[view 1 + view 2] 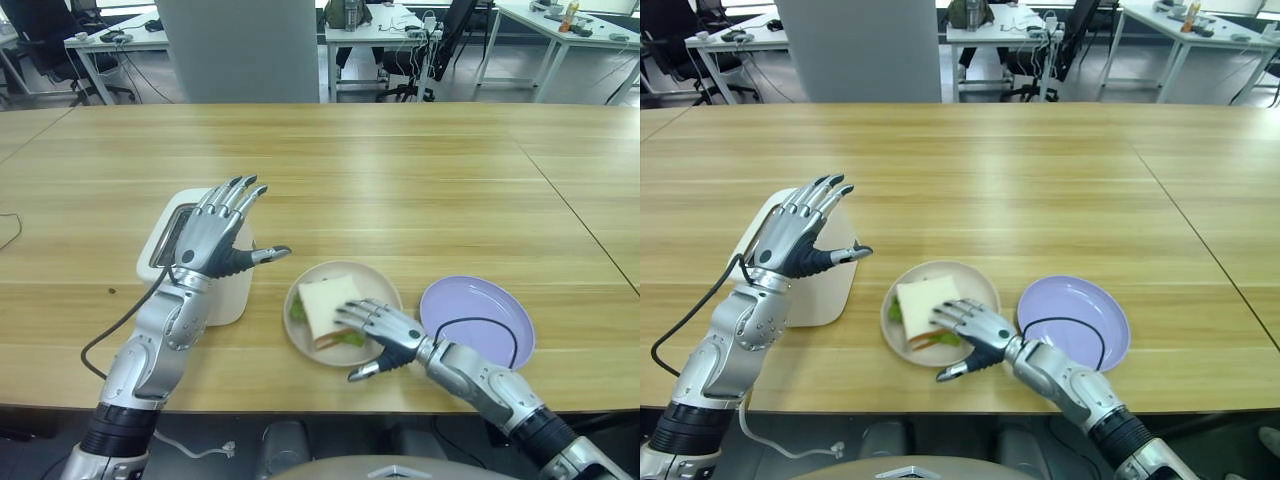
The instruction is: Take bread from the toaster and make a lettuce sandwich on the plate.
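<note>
The square white bread slice [325, 303] lies over green lettuce [297, 310] on the round beige plate [386, 288]. The right hand [388, 336], the nearer one, rests spread fingers on the slice's near-right corner, clasping nothing. Left of the plate, the left hand [214, 238] hangs open-fingered above the white toaster [226, 296].

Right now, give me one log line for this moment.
left hand open above toaster | right hand open, resting on sandwich | sandwich with lettuce on beige plate | purple plate to its right

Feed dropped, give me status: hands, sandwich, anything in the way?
Left hand open over toaster. Right hand open, resting on sandwich on plate. Purple plate beside, not blocking.
</note>
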You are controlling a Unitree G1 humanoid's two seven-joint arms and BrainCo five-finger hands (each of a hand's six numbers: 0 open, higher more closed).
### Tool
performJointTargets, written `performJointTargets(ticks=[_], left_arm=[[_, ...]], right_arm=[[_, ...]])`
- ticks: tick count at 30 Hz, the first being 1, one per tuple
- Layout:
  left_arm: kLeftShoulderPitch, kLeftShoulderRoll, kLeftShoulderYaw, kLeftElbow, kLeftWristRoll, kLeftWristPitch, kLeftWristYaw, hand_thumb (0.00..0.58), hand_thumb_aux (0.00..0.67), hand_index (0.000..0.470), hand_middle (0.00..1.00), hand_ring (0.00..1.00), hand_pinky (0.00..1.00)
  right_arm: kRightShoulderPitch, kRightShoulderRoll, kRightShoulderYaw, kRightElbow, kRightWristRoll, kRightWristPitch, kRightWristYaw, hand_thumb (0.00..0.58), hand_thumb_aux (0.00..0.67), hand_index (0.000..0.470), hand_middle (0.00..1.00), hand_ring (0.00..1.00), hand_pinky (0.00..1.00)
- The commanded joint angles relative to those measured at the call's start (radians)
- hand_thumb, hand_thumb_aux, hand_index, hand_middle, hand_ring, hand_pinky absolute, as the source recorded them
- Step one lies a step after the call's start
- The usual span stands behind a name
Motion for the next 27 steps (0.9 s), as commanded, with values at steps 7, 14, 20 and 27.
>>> performJointTargets(ticks=[7, 14, 20, 27], left_arm=[[0.024, -0.053, 0.033, -0.039, -0.232, -0.033, -0.121, 0.000, 0.000, 0.000, 0.00, 0.00, 0.00], [0.076, -0.064, 0.058, -0.110, -0.499, -0.095, -0.269, 0.580, 0.670, 0.460, 1.00, 1.00, 1.00], [0.158, -0.024, -0.003, -0.187, -0.692, -0.115, -0.475, 0.580, 0.670, 0.460, 1.00, 1.00, 1.00], [0.279, 0.079, -0.189, -0.137, -0.519, -0.176, -0.638, 0.580, 0.670, 0.460, 1.00, 1.00, 1.00]], right_arm=[[0.043, 0.046, -0.100, -0.059, 0.267, -0.030, 0.022, 0.578, 0.633, 0.435, 0.00, 0.00, 0.00], [0.068, 0.070, -0.211, -0.208, 0.565, -0.069, 0.111, 0.580, 0.670, 0.460, 1.00, 1.00, 1.00], [0.135, 0.026, -0.224, -0.319, 0.729, -0.054, 0.267, 0.580, 0.670, 0.460, 1.00, 1.00, 1.00], [0.256, -0.077, -0.154, -0.327, 0.611, -0.026, 0.408, 0.580, 0.670, 0.460, 1.00, 1.00, 1.00]])
